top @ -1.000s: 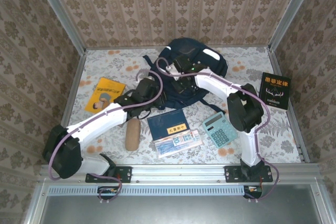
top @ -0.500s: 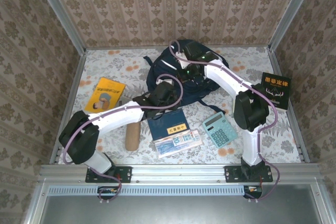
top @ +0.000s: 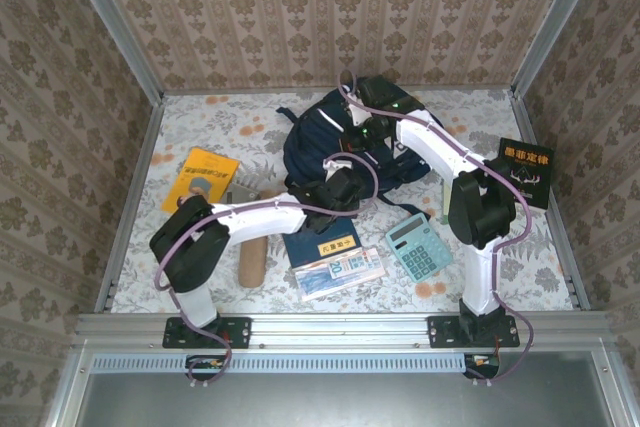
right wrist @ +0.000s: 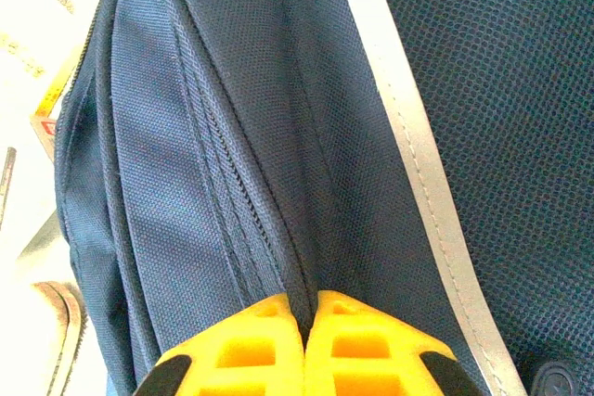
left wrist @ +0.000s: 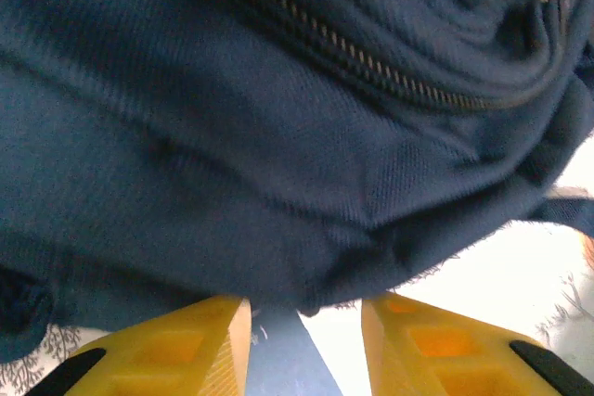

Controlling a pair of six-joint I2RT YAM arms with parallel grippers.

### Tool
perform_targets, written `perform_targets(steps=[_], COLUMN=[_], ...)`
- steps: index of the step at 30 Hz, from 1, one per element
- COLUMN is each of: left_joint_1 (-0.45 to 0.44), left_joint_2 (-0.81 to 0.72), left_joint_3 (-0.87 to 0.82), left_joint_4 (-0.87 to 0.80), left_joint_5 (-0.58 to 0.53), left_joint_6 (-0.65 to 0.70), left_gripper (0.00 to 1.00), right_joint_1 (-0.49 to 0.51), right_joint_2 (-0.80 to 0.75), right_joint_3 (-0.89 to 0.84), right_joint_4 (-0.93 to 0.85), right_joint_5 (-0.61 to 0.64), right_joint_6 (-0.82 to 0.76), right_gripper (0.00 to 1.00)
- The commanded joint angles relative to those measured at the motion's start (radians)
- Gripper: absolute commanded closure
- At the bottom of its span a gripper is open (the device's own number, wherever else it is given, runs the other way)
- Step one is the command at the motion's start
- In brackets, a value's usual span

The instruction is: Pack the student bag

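student bag [top: 310, 147] is seen at table [top: 200, 117] centre-back, between the two arms, zip side towards the near edge

left gripper [top: 340, 190] is placed at the bag's near lower edge, just above the blue notebook [top: 322, 237]. In the left wrist view the gripper [left wrist: 306, 345] is seen with yellow fingers [left wrist: 186, 350] spread apart; navy fabric of the bag [left wrist: 232, 136] with a zip [left wrist: 371, 62] hangs right at the tips. Nothing is seen pinched in the gap; contact with the fabric can't be confirmed

right gripper [top: 362, 127] is held over the bag's upper part. In the right wrist view the gripper [right wrist: 304, 340] is seen with fingers pressed together at a seam ridge of the bag [right wrist: 213, 136], beside the grey stripe [right wrist: 408, 155]. A fabric fold runs into the tips; whether it is actually pinched can't be told

Around the bag on the table:
- yellow book [top: 200, 179] is laid to the left
- brown roll [top: 252, 255] is laid near-left
- flat packet [top: 340, 272] is laid just below the notebook
- calculator [top: 418, 245] is laid near-right
- black book [top: 524, 173] is laid far right, well apart from the bag
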Motion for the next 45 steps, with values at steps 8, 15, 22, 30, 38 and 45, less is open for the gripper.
perform_targets(steps=[8,15,22,30,38,45], left_joint_1=[0.000,0.025,0.071,0.199,0.303,0.312], left_joint_2=[0.071,0.089,-0.007,-0.123,-0.152,-0.171], left_joint_3=[0.086,0.091,0.059,0.023,-0.003,-0.028], left_joint_4=[-0.140,-0.164,-0.217,-0.286,-0.206,-0.111], left_joint_5=[-0.173,-0.221,-0.283,-0.272,-0.142,0.016], left_joint_6=[-0.004,0.028,0.092,0.154,0.252,0.307], left_gripper=[0.64,0.93,1.00,1.00,1.00,1.00], right_joint_1=[-0.004,-0.006,-0.007,-0.011,-0.012,-0.008], right_joint_2=[-0.042,-0.041,-0.034,-0.030,-0.014,-0.133], right_joint_3=[0.030,0.028,0.026,-0.001,0.002,-0.129], right_joint_4=[0.040,0.038,0.018,-0.003,-0.005,0.129], right_joint_5=[-0.084,-0.099,-0.100,-0.099,-0.106,-0.088], right_joint_6=[0.048,0.038,0.005,-0.031,-0.042,-0.029], right_gripper=[1.00,1.00,1.00,1.00,1.00,0.60])
